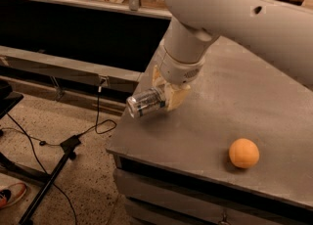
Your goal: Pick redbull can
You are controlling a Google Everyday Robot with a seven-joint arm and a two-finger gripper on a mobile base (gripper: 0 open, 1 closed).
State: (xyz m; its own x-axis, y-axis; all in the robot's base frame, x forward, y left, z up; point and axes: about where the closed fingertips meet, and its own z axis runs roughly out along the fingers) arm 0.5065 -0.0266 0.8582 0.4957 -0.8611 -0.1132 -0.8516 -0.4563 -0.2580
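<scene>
The redbull can [145, 103] is a slim silver can lying sideways, its round end facing the camera. It is held off the grey table [234, 101] near the table's left edge. My gripper [165, 97] hangs from the big white arm and its tan fingers [175, 98] are shut on the can's far end. The can sits a little above the tabletop, partly out past the left edge.
An orange ball [243, 153] lies on the table at the front right. Left of the table is speckled floor with a black stand [49, 177] and cables [98, 121]. A dark shelf and counter run along the back.
</scene>
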